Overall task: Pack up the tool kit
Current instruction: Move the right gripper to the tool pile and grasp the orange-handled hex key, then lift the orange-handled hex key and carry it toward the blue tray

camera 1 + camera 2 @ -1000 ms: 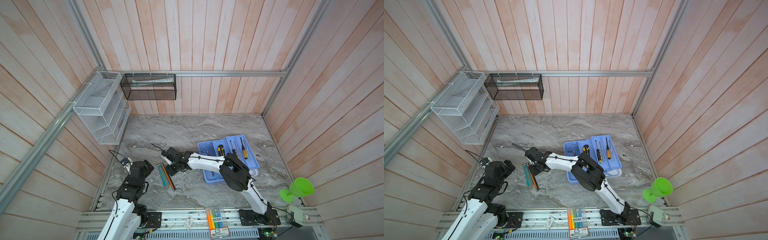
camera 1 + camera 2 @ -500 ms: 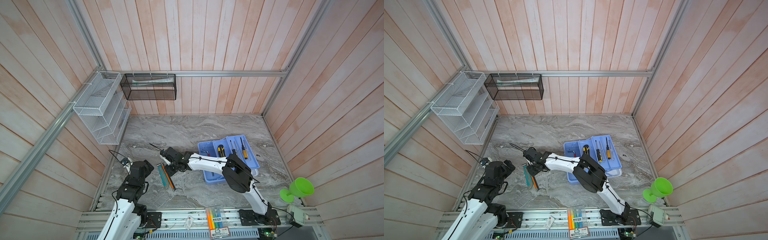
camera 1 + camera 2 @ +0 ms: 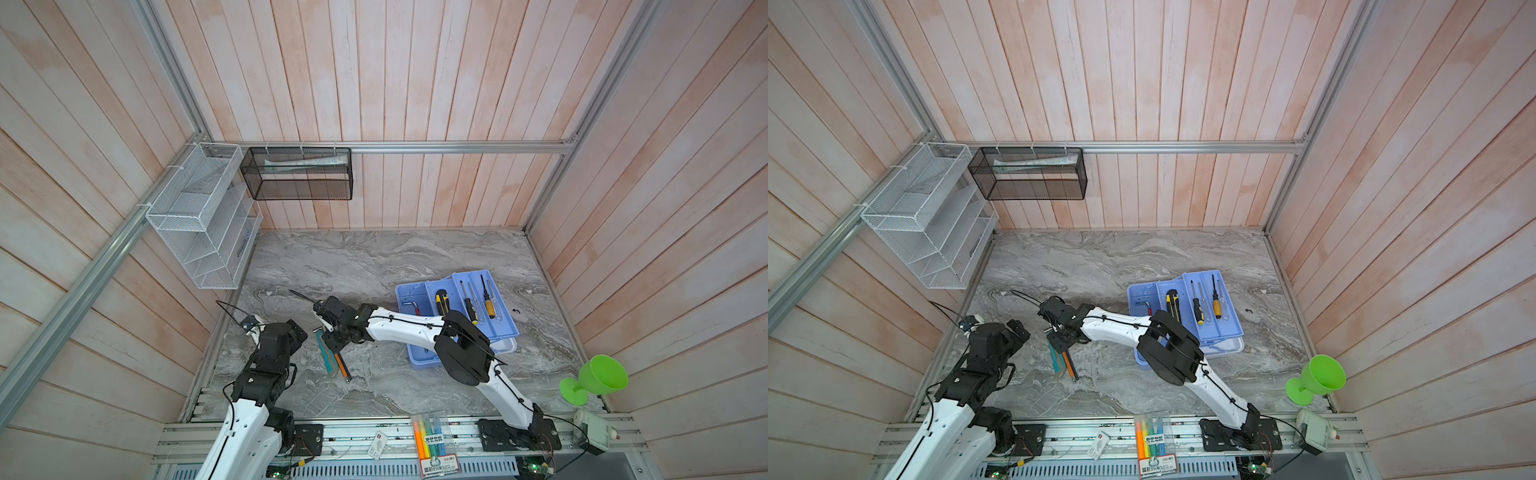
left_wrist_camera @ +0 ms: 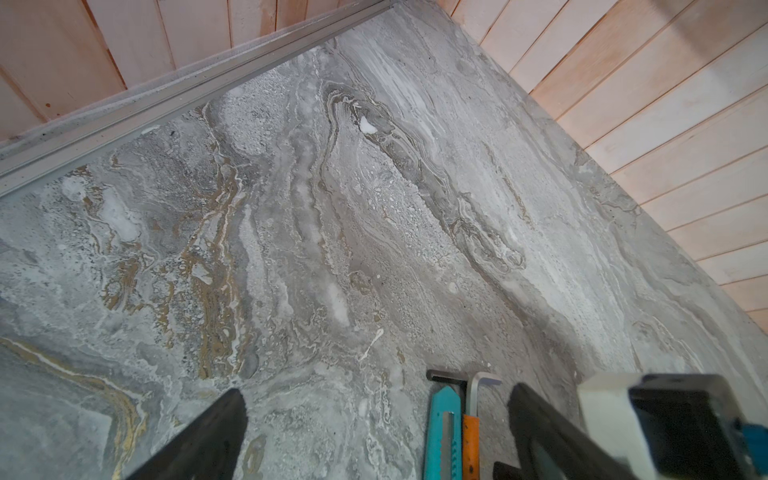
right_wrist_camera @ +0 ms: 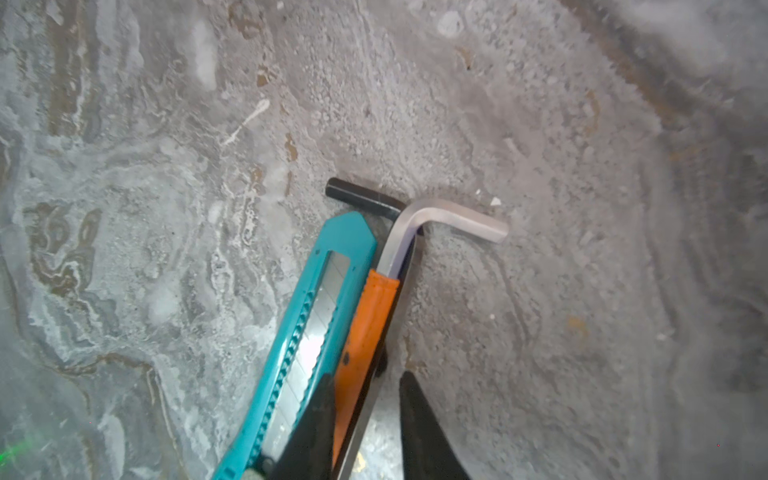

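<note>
The tool kit's light blue tray [image 3: 500,328] [image 3: 1225,328] sits askew on its blue base at the right, holding a yellow-black knife [image 3: 441,302] and two screwdrivers [image 3: 488,305]. To the left a teal utility knife [image 3: 326,355] [image 5: 307,332] and an orange-sleeved hex key [image 3: 341,366] [image 5: 365,324] lie side by side on the marble, with a black hex key [image 5: 361,195] under them. My right gripper [image 3: 334,345] [image 5: 368,415] reaches across and straddles the orange hex key, narrowly open, with a gap at one finger. My left gripper [image 3: 286,332] [image 4: 374,436] stands wide open just left of them, holding nothing.
A green goblet [image 3: 598,378] stands at the front right by a small white device [image 3: 592,428]. A clear pack of highlighters [image 3: 432,440] lies on the front rail. A white wire rack [image 3: 199,220] and a black mesh basket [image 3: 299,174] hang on the walls.
My right gripper has edged slightly leftward over the knife and hex key. The tools and the left arm have not moved.
</note>
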Controlling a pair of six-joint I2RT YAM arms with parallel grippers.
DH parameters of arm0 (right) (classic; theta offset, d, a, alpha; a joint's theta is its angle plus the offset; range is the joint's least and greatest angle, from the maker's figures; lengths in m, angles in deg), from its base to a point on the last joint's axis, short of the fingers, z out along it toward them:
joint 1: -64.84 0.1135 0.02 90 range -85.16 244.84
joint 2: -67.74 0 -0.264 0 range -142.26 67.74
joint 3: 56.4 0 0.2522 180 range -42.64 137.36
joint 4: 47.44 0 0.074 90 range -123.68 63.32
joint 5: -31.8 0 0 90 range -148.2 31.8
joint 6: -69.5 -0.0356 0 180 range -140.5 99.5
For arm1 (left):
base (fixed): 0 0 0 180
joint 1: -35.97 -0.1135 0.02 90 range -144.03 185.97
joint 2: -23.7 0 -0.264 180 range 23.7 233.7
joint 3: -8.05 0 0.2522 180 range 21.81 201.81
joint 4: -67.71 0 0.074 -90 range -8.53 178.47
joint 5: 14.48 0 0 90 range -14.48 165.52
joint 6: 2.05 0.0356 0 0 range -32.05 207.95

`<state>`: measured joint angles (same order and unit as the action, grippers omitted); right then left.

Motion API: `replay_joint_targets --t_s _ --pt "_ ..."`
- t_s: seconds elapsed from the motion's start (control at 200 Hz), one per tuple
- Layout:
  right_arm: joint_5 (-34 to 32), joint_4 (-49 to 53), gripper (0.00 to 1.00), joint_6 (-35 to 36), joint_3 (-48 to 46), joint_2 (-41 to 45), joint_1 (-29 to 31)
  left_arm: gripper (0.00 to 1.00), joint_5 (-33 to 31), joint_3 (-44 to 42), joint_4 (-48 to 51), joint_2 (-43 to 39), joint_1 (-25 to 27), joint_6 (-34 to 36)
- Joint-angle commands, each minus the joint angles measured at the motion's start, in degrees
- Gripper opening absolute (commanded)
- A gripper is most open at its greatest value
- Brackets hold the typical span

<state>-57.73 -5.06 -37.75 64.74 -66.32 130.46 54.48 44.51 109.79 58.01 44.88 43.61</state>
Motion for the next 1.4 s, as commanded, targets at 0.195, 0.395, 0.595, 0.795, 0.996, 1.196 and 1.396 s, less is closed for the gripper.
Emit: replay_joint_targets --t_s 0.195,0.395,0.595,0.795,0.996,1.196,1.396 --pt "-6.5 6.2 0.27 1.7 2.3 -2.3 0.3 1.0 0.3 -0.8 0.5 -0.6 -0.4 0.4" --pt "-10.5 7.7 0.21 2.7 1.0 -1.0 -0.1 1.0 0.4 -0.9 0.5 -0.6 -0.4 0.5" --pt "-11.4 8.5 0.11 2.5 1.0 -0.2 -0.6 1.0 0.5 -0.9 0.4 -0.6 -0.5 0.5" --pt "-11.5 9.1 0.02 1.5 1.4 0.4 -0.8 1.0 0.7 -1.0 0.4 -0.6 -0.4 0.6" --pt "-10.5 9.5 0.0 0.8 1.0 2.4 -1.4 1.0 0.9 -1.1 0.3 -0.6 -0.4 0.7" --pt "-5.7 2.4 0.0 -0.2 -5.3 8.3 -2.0 1.0 1.0 -0.9 0.1 -0.6 -0.4 0.8" --pt "-3.2 -2.7 0.0 -1.4 -10.3 13.2 -4.0 1.0 1.1 -0.9 0.1 -0.7 -0.5 1.0"
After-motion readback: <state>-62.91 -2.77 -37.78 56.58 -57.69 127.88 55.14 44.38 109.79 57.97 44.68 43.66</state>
